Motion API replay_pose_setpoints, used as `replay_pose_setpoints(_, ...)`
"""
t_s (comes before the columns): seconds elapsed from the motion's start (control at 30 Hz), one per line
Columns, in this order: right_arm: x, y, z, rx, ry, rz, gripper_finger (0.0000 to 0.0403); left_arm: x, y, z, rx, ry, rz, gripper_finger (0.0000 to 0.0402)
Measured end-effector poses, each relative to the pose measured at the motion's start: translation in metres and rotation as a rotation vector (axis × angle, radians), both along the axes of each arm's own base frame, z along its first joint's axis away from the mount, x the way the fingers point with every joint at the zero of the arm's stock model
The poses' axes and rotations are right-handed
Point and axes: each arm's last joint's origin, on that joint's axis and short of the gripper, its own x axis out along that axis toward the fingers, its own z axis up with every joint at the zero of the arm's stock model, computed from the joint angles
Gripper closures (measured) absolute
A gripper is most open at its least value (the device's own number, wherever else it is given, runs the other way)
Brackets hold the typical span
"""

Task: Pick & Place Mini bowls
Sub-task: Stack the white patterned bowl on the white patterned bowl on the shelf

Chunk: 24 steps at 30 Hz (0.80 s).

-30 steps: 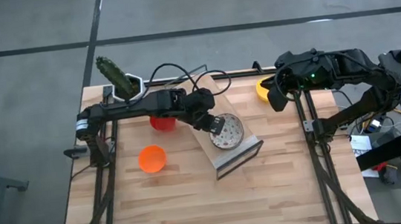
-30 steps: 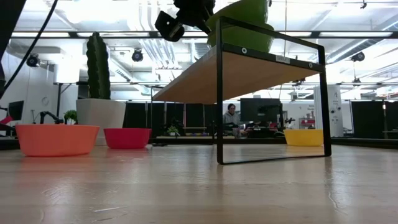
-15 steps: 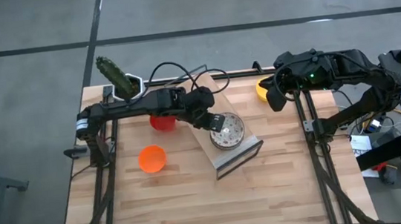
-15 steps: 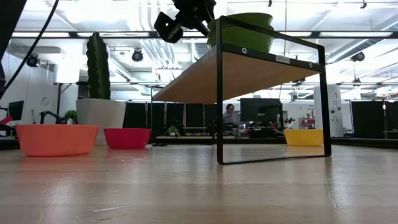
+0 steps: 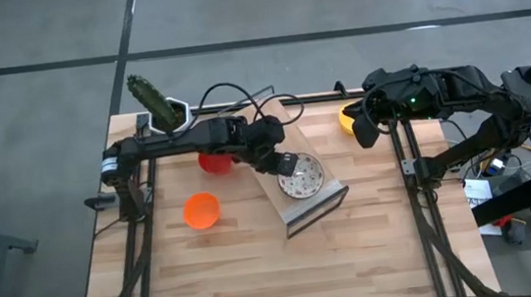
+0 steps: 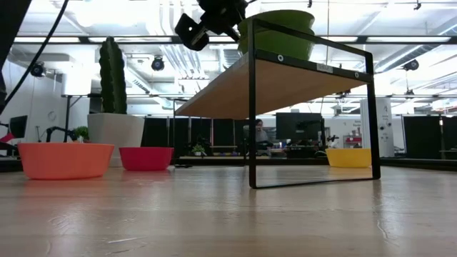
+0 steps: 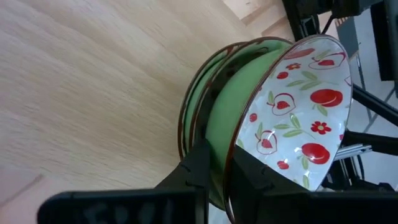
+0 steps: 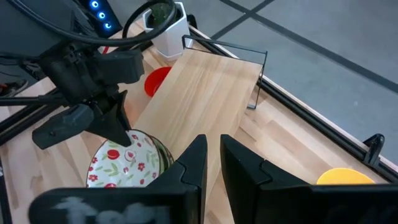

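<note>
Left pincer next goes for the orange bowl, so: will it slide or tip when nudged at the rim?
The orange bowl probably slides easily: it sits alone on smooth wood. Its flared wall and narrower base suggest a rim push could tip it. It looks light, likely plastic.

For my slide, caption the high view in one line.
Left gripper at the rim of stacked patterned bowls on a small wooden shelf; orange bowl and red bowl wait on the table.

Patterned bowls (image 5: 301,173) stacked on shelf, orange bowl (image 5: 201,211), red bowl (image 5: 212,162), yellow bowl (image 5: 349,118)
</note>
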Motion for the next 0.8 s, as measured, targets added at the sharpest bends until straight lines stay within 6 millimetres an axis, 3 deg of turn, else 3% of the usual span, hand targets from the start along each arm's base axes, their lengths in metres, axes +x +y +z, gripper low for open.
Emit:
replay_pose_setpoints(0.37,0.0012,0.0000,0.0014,-0.001,-0.019,0.000,0.0360,0.0001,-0.0004,0.0012,0.034,-0.010,-0.045,0.0364)
replay_pose_setpoints(0.67,0.0012,0.0000,0.0015,-0.001,-0.020,0.000,0.0360,-0.0002,-0.0018,0.0024,-0.006,-0.018,-0.073,0.0291)
replay_pose_setpoints(0.8,0.0012,0.0000,0.0015,-0.001,-0.020,0.000,0.0360,-0.0019,-0.0029,0.0059,-0.042,-0.029,-0.088,0.0277)
